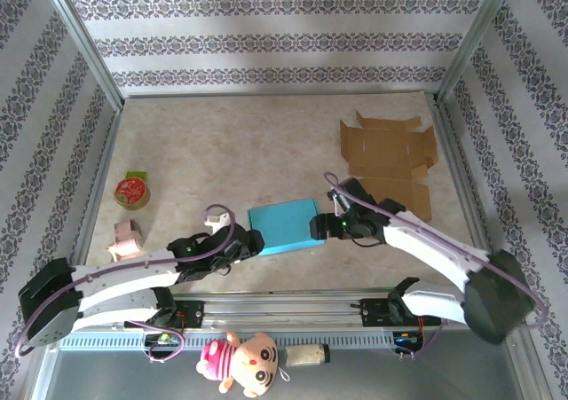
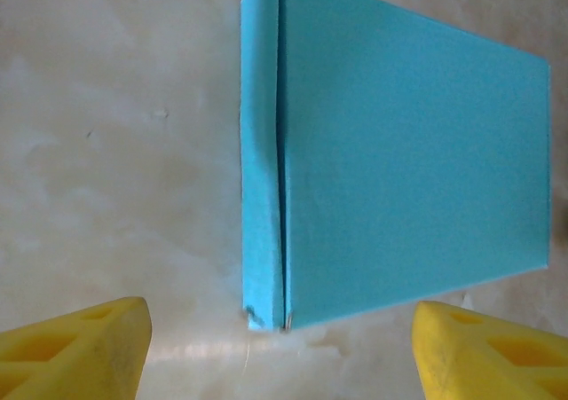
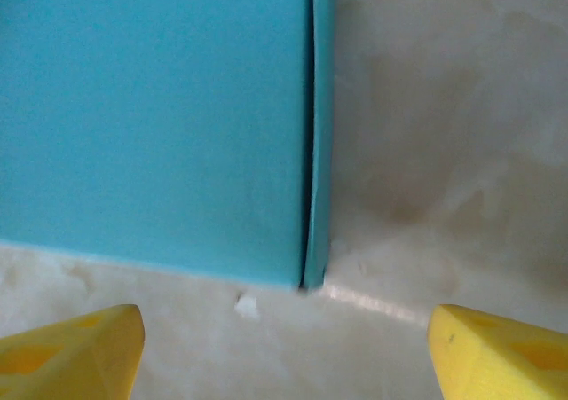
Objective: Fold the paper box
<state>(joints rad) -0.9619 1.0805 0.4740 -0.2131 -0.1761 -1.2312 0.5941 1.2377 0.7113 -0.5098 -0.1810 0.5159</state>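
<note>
**Item:** blue paper box [image 1: 282, 225]. Lies flat on table [image 1: 222, 134], centre-front, betw. the two arms. Narrow side flap [image 2: 262, 152] runs along its short edge.
**L gripper** [image 1: 251, 242]: at box's left end, jaws wide apart, holding nothing.
**R gripper** [image 1: 319, 227]: at right end, likewise wide, empty.
**Step (my read):** work the end flaps. Approach square to seam, both ends evenly, press w/o sliding box.
**Also:** brown cardboard blank [image 1: 388, 165], far right.

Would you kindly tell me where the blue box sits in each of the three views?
Top external: blue box at lower centre.
Left wrist: upper right.
Right wrist: upper left.
Shared landmark: the beige table beneath it.
</note>
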